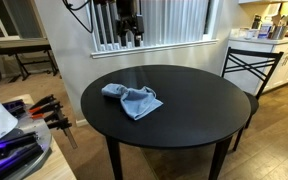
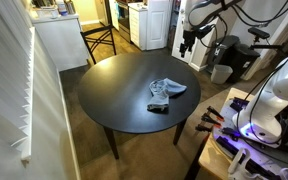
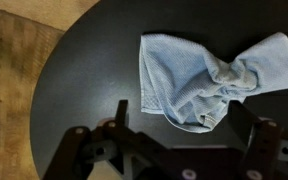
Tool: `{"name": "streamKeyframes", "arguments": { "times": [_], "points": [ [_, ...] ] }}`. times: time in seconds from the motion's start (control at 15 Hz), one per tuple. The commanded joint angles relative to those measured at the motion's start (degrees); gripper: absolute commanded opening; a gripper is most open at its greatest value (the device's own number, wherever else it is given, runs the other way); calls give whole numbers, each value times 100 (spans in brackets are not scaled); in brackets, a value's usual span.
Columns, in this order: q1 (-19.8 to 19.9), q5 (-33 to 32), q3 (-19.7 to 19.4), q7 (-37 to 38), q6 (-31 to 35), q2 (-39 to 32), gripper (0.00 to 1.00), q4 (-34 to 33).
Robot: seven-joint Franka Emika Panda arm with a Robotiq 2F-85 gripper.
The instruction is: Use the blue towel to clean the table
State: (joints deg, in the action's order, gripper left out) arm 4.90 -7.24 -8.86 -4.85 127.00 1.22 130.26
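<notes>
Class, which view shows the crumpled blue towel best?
The wrist view: the crumpled blue cloth towel fills much of it, folds clear. In both exterior views it looks small on the round black table.

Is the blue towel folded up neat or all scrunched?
Scrunched. The blue towel lies in a wrinkled, bunched heap on the round black table, with uneven edges and no tidy folds.
</notes>
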Motion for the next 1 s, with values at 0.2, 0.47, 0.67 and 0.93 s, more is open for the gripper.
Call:
{"name": "streamKeyframes", "arguments": {
  "times": [0.2, 0.47, 0.67, 0.93],
  "points": [
    [145, 410, 49, 380, 693, -1330, 100, -721],
    [151, 268, 57, 332, 626, -1422, 100, -758],
    [156, 269, 58, 332, 618, -1477, 100, -821],
    [156, 269, 58, 332, 616, -1477, 100, -827]
  ]
}}
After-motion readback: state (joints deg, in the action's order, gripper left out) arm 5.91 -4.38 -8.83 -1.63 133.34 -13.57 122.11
